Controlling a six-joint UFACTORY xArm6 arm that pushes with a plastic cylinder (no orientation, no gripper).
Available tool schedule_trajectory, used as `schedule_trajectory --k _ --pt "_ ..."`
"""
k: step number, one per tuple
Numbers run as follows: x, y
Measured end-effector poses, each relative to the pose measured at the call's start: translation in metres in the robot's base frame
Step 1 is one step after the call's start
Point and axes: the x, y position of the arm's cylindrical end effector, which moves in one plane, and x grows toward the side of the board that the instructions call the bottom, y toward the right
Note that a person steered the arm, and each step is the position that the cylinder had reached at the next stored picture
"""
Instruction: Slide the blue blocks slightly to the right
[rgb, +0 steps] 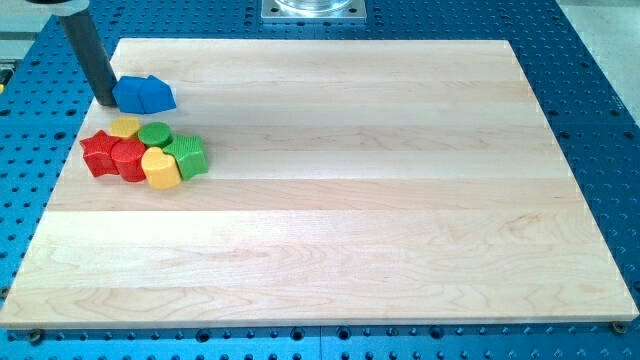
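Where the wooden board (330, 200) nears its top-left corner in the view, the blue blocks (144, 94) are found — two pieces, it seems, pressed together as one cluster, their exact shapes hard to make out. My tip (107, 101) is set just at their left edge, touching or nearly so. No jaws are fitted to this rod, so nothing can be clasped or let go; only pushing is possible.

Small, rigid and light the blocks are judged to be, and easily slid on smooth wood — also easily spun if struck off-centre. Contact is best made at the middle of the left face. Below, a red star (97, 152), red cylinder (128, 159), yellow heart (160, 169), yellow block (125, 127), green cylinder (155, 134) and green block (188, 156) are bunched, apart from the blue pair.
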Motion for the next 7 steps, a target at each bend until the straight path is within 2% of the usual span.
schedule_trajectory --k 2,4,5,6,7 --pt "0.017 0.009" --pt "-0.003 0.056" --pt "-0.003 0.103" --pt "-0.003 0.108" --pt "-0.006 0.082"
